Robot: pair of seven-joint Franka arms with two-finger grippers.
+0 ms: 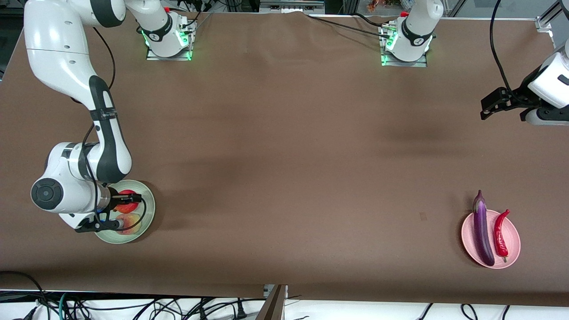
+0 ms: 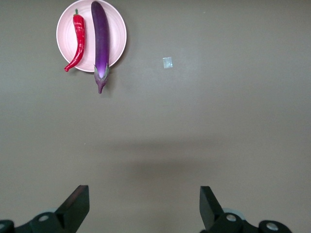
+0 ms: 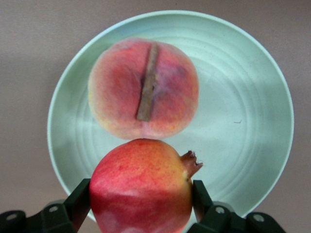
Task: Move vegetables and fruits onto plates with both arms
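- right gripper (image 3: pixel 141 206) sits low over the mint green plate (image 3: pixel 252 97) at the right arm's end of the table, fingers (image 3: pixel 77 204) on either side of the pomegranate (image 3: pixel 141 187), touching it
- peach (image 3: pixel 143 90) lies on that plate, touching the pomegranate
- left gripper (image 2: pixel 143 206) hangs wide open with nothing in it, waiting above bare table
- eggplant (image 1: pixel 483 231) and chili pepper (image 1: pixel 501 233) lie side by side on the pink plate (image 1: pixel 511 253)
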